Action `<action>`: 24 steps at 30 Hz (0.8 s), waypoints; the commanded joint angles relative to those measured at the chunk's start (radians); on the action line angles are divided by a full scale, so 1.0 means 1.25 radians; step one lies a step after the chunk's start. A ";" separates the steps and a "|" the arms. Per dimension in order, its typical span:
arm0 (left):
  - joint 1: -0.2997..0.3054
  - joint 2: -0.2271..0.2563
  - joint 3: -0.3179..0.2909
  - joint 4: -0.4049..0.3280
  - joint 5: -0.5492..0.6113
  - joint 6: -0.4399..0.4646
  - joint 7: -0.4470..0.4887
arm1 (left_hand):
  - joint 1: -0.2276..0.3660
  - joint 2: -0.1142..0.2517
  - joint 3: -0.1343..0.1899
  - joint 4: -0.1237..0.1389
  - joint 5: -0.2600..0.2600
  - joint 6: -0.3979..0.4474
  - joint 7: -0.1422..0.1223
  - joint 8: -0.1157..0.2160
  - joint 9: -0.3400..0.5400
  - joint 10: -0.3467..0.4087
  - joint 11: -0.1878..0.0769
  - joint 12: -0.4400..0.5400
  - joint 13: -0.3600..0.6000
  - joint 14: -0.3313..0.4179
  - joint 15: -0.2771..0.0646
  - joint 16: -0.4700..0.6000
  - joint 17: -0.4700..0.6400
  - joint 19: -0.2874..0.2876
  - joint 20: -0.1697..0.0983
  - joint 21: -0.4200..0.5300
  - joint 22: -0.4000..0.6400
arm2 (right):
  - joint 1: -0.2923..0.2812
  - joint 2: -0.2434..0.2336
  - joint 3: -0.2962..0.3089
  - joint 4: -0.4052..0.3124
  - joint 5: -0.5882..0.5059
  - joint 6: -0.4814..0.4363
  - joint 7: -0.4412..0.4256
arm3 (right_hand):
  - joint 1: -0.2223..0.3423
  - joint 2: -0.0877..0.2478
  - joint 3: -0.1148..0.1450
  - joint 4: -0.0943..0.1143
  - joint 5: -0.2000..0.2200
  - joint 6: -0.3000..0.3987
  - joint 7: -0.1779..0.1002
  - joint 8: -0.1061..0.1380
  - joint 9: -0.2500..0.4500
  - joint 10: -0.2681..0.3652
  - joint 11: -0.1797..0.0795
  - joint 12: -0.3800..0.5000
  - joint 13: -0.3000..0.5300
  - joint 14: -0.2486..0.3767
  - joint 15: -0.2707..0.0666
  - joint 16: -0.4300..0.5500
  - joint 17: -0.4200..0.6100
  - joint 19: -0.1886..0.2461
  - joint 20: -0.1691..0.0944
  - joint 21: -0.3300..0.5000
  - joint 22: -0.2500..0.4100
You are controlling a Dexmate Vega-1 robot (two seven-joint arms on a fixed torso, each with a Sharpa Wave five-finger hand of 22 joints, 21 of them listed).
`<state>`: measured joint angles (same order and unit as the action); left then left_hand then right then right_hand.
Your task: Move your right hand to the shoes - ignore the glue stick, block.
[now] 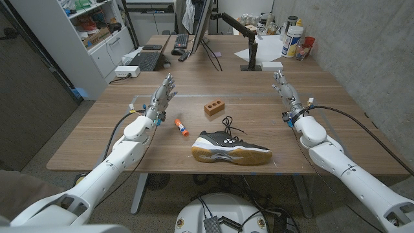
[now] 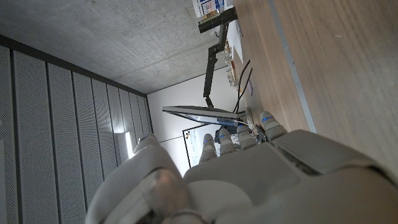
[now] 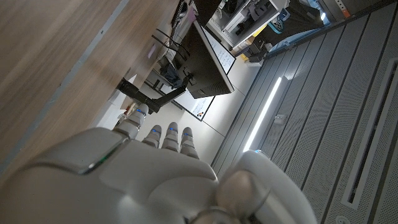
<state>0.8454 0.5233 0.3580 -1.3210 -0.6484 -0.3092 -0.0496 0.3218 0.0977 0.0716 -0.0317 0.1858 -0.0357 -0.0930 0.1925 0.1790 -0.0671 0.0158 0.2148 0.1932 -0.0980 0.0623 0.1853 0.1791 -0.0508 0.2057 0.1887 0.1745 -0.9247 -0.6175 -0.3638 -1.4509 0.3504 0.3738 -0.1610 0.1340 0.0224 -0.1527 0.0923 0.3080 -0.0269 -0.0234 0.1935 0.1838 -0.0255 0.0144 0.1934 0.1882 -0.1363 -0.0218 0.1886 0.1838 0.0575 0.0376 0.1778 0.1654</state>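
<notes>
Head view: shoe [image 1: 230, 147] lies on its side at the worktop's [image 1: 336, 139] near edge, laces facing away from it, white logo on its side, unreadable. Block [image 1: 214, 107] just behind it, glue stick [image 1: 181, 127] beside its heel end; I'd judge both decoys. My right hand [image 1: 285, 90] waits well apart, fingers spread, holding nothing. Left hand [image 1: 162, 97] likewise.

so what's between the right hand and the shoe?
Head view: only bare wooden table between the right hand and the shoe. The block and glue stick sit off that line.
</notes>
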 commanded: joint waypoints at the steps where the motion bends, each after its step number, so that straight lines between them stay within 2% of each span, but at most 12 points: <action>1: -0.001 0.008 -0.005 0.004 -0.007 0.003 -0.008 | 0.009 -0.001 0.004 -0.004 0.003 0.003 -0.001 0.000 0.001 -0.006 0.000 0.003 0.004 -0.007 -0.002 0.002 0.003 -0.005 0.005 0.001 0.002 | -0.003 -0.033 -0.010 -0.035 -0.070 0.006 -0.004 | 0.016 0.003 0.001 -0.007 -0.004 -0.014 -0.004 -0.001 0.004 -0.011 -0.003 -0.001 0.002 -0.011 -0.002 -0.002 0.003 -0.007 0.000 -0.001 0.002; 6: 0.007 0.016 -0.011 -0.004 -0.007 0.000 -0.006 | 0.010 0.000 0.005 -0.005 0.003 0.002 -0.001 -0.001 0.001 -0.007 0.000 0.002 0.004 -0.008 -0.001 0.002 0.003 -0.006 0.005 0.001 0.002 | -0.011 -0.049 -0.009 -0.056 -0.095 0.004 -0.006 | 0.021 0.004 0.002 -0.009 -0.005 -0.016 -0.004 -0.001 0.004 -0.016 -0.004 -0.002 0.002 -0.014 -0.004 -0.002 0.003 -0.009 -0.001 0.000 0.002; 18: 0.014 0.019 -0.015 -0.007 -0.011 0.001 -0.004 | 0.014 0.003 0.008 -0.009 0.003 0.001 0.000 -0.002 0.001 -0.008 0.001 0.002 0.004 -0.011 0.001 0.001 0.003 -0.008 0.005 0.001 0.002 | -0.018 -0.057 0.001 -0.074 -0.106 0.001 -0.008 | 0.027 0.005 0.003 -0.013 -0.006 -0.016 -0.006 -0.001 0.004 -0.018 -0.006 -0.002 0.002 -0.015 -0.007 -0.001 0.003 -0.010 -0.001 0.001 0.002; 21: 0.014 0.019 -0.015 -0.006 -0.012 0.001 -0.005 | 0.015 0.004 0.009 -0.009 0.003 0.001 -0.002 -0.002 0.001 -0.008 0.001 0.002 0.004 -0.011 0.001 0.001 0.003 -0.008 0.005 0.001 0.002 | -0.020 -0.066 0.002 -0.088 -0.117 0.004 -0.005 | 0.029 0.005 0.003 -0.014 -0.007 -0.016 -0.006 0.000 0.004 -0.018 -0.006 -0.002 0.002 -0.015 -0.007 -0.001 0.003 -0.010 -0.001 0.002 0.002; 22: 0.014 0.020 -0.016 -0.006 -0.012 0.000 -0.006 | 0.016 0.004 0.009 -0.010 0.003 0.001 -0.001 -0.002 0.001 -0.008 0.001 0.002 0.004 -0.011 0.001 0.001 0.003 -0.009 0.005 0.001 0.002 | -0.023 -0.080 0.003 -0.104 -0.135 0.002 -0.003 | 0.029 0.005 0.003 -0.014 -0.007 -0.016 -0.007 0.000 0.004 -0.018 -0.006 -0.002 0.002 -0.015 -0.007 -0.001 0.003 -0.010 -0.002 0.002 0.002; 24: 0.014 0.020 -0.016 -0.006 -0.012 0.000 -0.006 | 0.016 0.004 0.009 -0.010 0.003 0.001 0.000 -0.002 0.001 -0.008 0.001 0.002 0.004 -0.011 0.001 0.001 0.003 -0.009 0.005 0.001 0.002 | -0.023 -0.080 0.004 -0.105 -0.136 0.000 -0.003 | 0.030 0.005 0.003 -0.014 -0.007 -0.016 -0.008 0.000 0.004 -0.017 -0.006 -0.001 0.002 -0.016 -0.007 -0.001 0.003 -0.010 -0.001 0.002 0.002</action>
<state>0.8586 0.5437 0.3422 -1.3264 -0.6596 -0.3099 -0.0561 0.3258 0.1016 0.0800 -0.0401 0.1858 -0.0358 -0.0929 0.1925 0.1789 -0.0671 0.0158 0.2148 0.1931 -0.1032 0.0674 0.1852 0.1790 -0.0562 0.2109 0.1887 0.1744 -0.9429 -0.6810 -0.3677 -1.5306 0.2252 0.3792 -0.1690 0.1605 0.0252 -0.1486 0.0800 0.2993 -0.0396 -0.0285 0.1935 0.1837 -0.0380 0.0091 0.1934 0.1881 -0.1450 -0.0305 0.1886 0.1837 0.0434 0.0374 0.1778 0.1652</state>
